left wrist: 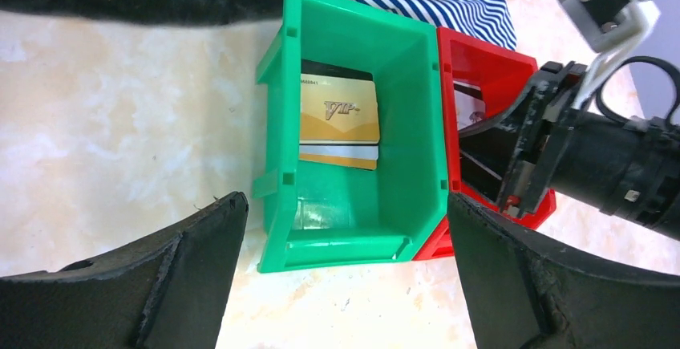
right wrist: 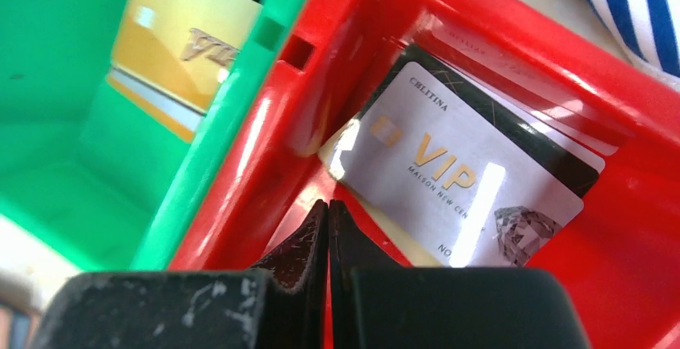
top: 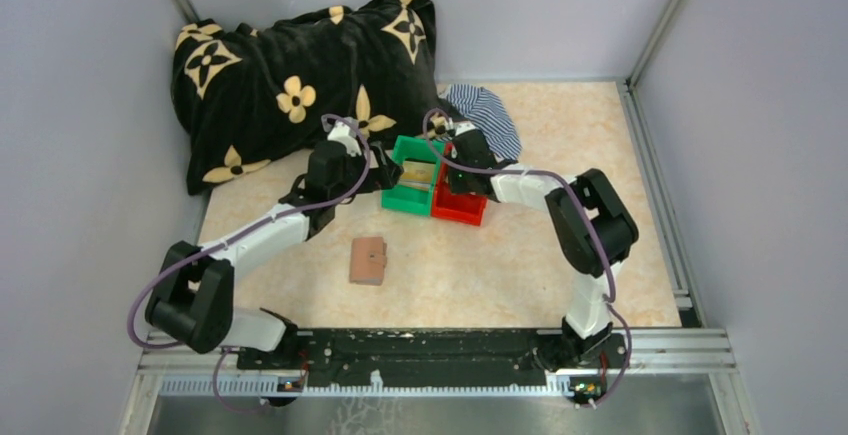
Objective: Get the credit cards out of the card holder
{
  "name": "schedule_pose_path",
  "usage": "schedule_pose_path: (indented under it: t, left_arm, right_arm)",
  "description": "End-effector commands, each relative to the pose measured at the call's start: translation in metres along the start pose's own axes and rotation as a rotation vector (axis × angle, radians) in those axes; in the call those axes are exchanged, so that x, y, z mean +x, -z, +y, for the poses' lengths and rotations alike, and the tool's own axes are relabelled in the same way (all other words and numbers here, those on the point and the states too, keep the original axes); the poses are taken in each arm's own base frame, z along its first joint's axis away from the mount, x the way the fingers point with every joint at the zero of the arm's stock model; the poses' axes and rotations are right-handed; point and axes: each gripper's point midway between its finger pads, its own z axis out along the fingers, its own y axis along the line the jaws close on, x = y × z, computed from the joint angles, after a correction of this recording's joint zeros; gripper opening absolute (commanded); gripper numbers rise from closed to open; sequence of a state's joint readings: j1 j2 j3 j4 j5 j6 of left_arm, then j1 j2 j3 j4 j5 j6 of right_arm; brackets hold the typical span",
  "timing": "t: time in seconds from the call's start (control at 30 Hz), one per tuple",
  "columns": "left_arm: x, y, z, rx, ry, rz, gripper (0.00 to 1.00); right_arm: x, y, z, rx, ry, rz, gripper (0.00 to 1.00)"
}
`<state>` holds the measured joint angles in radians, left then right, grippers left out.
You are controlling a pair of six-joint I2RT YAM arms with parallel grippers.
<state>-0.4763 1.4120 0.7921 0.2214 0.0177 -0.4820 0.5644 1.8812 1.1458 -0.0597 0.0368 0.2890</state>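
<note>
Read "VIP" in slanted lettering on a gold credit card (left wrist: pixel 338 112) lying flat on the floor of the green bin (left wrist: pixel 405 68). Made out a row of small digits along its top edge but could not read them. Noticed at least two more cards beneath it, mostly covered, with only a black band above and a white and gold stripe below showing.

Read "CHLITINA", a large gold "VIP" and "MALSON NEW CEN…" on a silver credit card (right wrist: pixel 457 172) in the red bin (right wrist: pixel 641 245), with glare across the end of that line and a bottom line cut off after "NO". Saw more cards under that one, hidden except for a black edge, a white edge beyond it and a cream edge below.

Found the left gripper (left wrist: pixel 346 204) spread fully wide and holding nothing, hanging over the green bin. Found the right gripper (right wrist: pixel 329 208) pressed tight together with nothing visible between its fingers, tips inside the red bin just beside the silver card's near corner.

Spotted the card holder (top: pixel 368 260), brown, flat on the bench (top: pixel 480 275), well apart from both bins on the arms' side; too small to show any writing. Saw behind the bins a black flowered blanket (top: pixel 300 75) and a striped cloth (top: pixel 488 115), both partly hidden by the arms.
</note>
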Motion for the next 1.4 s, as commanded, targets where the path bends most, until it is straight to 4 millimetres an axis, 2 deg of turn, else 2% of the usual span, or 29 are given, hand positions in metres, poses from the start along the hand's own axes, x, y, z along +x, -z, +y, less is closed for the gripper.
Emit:
schedule_pose_path:
  t: [0.0,0.13,0.27,0.37,0.5,0.63,0.7,0.83,0.97,1.1,1.23,1.37]
  left_arm:
    - [-0.015,0.015,-0.006,0.010,0.022,-0.064,0.99]
    - [-0.001,0.022,0.001,-0.030,0.064,-0.016,0.99]
    - [0.019,0.031,0.012,-0.059,0.100,0.014,0.99]
    - [0.047,0.037,0.028,-0.096,0.110,0.060,0.99]
    - [0.084,0.050,0.040,-0.115,0.161,0.122,0.98]
    - [0.108,0.066,0.037,-0.096,0.172,0.164,0.97]
    - [0.119,0.072,0.037,-0.099,0.167,0.181,0.97]
    - [0.145,0.080,0.034,-0.095,0.194,0.225,0.97]
    - [0.162,0.083,0.021,-0.066,0.217,0.245,0.96]
    - [0.162,0.079,0.009,-0.049,0.190,0.255,0.96]
    - [0.137,0.081,-0.011,0.018,0.142,0.222,0.95]
    - [0.107,0.093,-0.016,0.014,0.132,0.139,0.95]
  right_arm:
    - [-0.057,0.046,0.025,-0.112,0.001,-0.183,0.00]
    - [-0.070,0.080,0.040,-0.156,0.040,-0.245,0.00]
    - [-0.068,0.109,0.056,-0.163,0.095,-0.273,0.03]
    - [-0.062,0.132,0.074,-0.199,0.122,-0.298,0.08]
    - [-0.038,0.150,0.111,-0.239,0.191,-0.280,0.18]
    - [-0.005,0.157,0.146,-0.283,0.244,-0.242,0.24]
    - [0.011,0.155,0.154,-0.313,0.246,-0.224,0.26]
    - [0.040,0.146,0.148,-0.302,0.236,-0.168,0.27]
    - [0.046,0.150,0.144,-0.310,0.226,-0.165,0.27]
    - [0.050,0.150,0.142,-0.314,0.206,-0.168,0.27]
    - [0.052,0.147,0.137,-0.292,0.193,-0.167,0.27]
    - [0.046,0.143,0.143,-0.289,0.201,-0.171,0.27]
